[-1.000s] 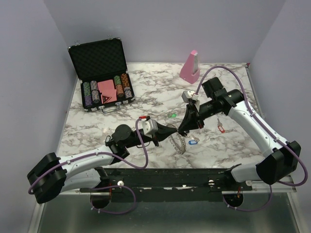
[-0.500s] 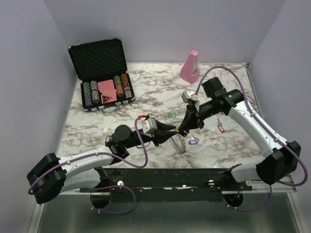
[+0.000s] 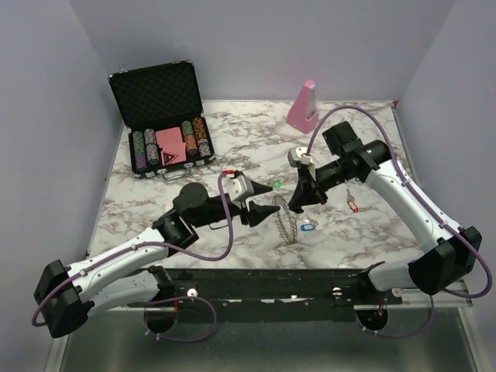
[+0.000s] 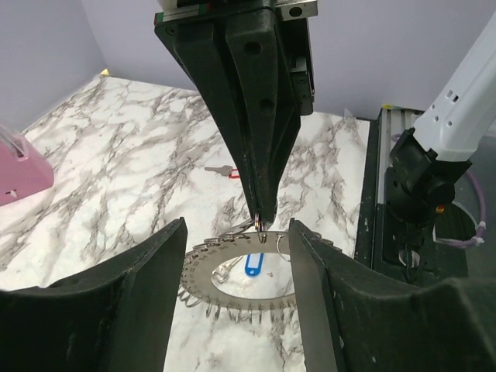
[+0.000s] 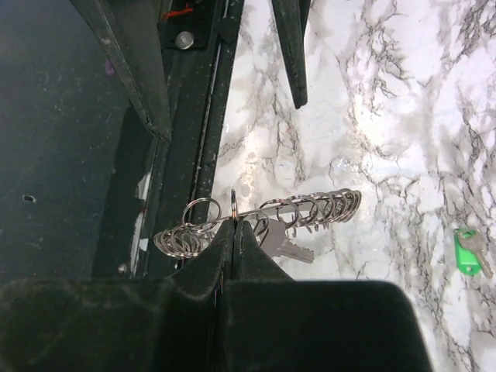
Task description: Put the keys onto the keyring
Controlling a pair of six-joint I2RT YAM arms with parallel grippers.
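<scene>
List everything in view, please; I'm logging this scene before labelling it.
keyring: one, grey metal, near centre
green key: one, on the table beyond the ring
blue key: one, on the table right of the ring
red key: one, on the table further right
silver key: one, hanging from the ring
poker chip case: one, black, open, far left
pink block: one, far centre
table: one, white and grey marble
left gripper: open, fingers either side of the ring
right gripper: shut on the keyring's rim
</scene>
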